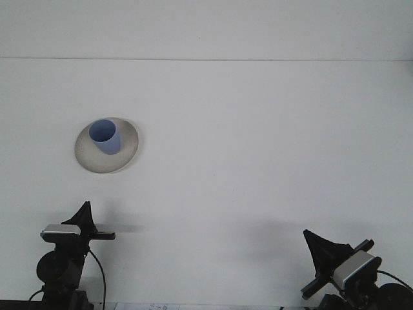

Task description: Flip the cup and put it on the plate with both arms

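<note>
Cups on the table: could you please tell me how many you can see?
1. A blue cup stands upright, opening up, on the plate at the table's left side. Nothing seems hidden.
</note>
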